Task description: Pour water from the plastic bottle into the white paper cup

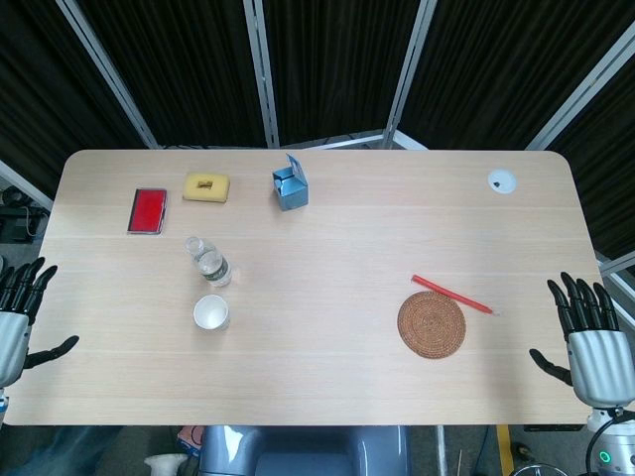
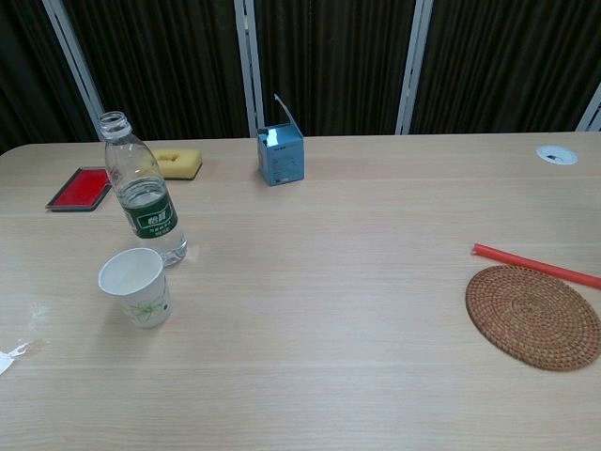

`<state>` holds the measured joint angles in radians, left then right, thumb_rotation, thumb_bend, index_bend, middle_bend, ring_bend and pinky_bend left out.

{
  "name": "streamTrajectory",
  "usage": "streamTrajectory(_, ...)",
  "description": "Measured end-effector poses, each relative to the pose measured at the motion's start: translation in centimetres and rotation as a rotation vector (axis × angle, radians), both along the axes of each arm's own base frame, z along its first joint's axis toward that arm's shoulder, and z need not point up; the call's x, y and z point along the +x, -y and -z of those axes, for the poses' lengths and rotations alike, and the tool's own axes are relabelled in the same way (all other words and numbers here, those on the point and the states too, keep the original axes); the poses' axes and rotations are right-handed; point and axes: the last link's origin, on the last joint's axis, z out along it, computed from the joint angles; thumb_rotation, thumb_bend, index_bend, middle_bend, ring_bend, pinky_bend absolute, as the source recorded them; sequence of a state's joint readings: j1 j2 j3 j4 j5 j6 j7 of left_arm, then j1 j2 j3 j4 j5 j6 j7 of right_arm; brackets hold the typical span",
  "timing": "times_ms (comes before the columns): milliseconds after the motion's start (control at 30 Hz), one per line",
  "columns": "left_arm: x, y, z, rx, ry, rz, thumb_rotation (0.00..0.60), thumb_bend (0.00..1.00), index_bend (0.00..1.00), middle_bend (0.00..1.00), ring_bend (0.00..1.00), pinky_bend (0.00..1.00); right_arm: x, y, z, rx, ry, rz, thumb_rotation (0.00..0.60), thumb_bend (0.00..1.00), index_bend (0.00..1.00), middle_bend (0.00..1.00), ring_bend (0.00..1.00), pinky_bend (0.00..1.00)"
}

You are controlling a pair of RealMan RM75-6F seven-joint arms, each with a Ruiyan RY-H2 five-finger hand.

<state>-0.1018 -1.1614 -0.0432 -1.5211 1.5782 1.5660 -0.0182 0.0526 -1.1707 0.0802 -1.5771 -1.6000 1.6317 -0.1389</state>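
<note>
plastic bottle [image 2: 143, 196]: upright, uncapped, left part of table [image 1: 327, 238] | white paper cup [image 2: 137, 287]: upright, just near side of bottle | left robot hand [image 1: 20, 307]: at left table edge, fingers spread, holding nothing | right robot hand [image 1: 587, 332]: at right edge, fingers spread, holding nothing | woven coaster [image 2: 532, 316] and red straw [image 2: 535, 265]: right side

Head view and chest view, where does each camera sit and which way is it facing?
Head view: high up, looking steeply down on the table; left hand and right hand show at its edges, both holding nothing.
Chest view: low, near the table's front edge, looking across it toward the dark curtain; no hand shows.
Shared: bottle, paper cup, blue box, woven mat.
</note>
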Motion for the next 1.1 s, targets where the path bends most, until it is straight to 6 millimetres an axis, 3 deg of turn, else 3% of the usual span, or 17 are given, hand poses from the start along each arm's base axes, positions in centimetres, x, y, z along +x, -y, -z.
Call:
streamTrajectory(367, 0.0, -1.3, 0.5, -0.027, 0.048, 0.009, 0.6, 0.0, 0.0, 0.0, 0.0, 0.0, -0.2, 0.2, 0.1, 0.014, 0.008, 0.022, 0.6, 0.0, 0.0, 0.0, 0.0, 0.0)
streamTrajectory(567, 0.4, -4.5, 2.0, -0.119, 0.22, 0.005, 0.6, 0.0, 0.0, 0.0, 0.0, 0.0, -0.3, 0.7, 0.0, 0.012, 0.016, 0.036, 0.6, 0.0, 0.0, 0.0, 0.0, 0.0)
streamTrajectory(800, 1.8, -10.2, 5.4, -0.23, 0.478, -0.046, 0.6, 0.0, 0.0, 0.0, 0.0, 0.0, -0.7, 1.5, -0.1, 0.008, 0.025, 0.068, 0.6, 0.0, 0.0, 0.0, 0.0, 0.0)
streamTrajectory(1100, 2.4, -13.9, 9.8, -0.319, 0.585, -0.102, 0.6, 0.0, 0.0, 0.0, 0.0, 0.0, -1.7, 2.5, -0.1, 0.002, 0.017, 0.121, 0.6, 0.0, 0.0, 0.0, 0.0, 0.0)
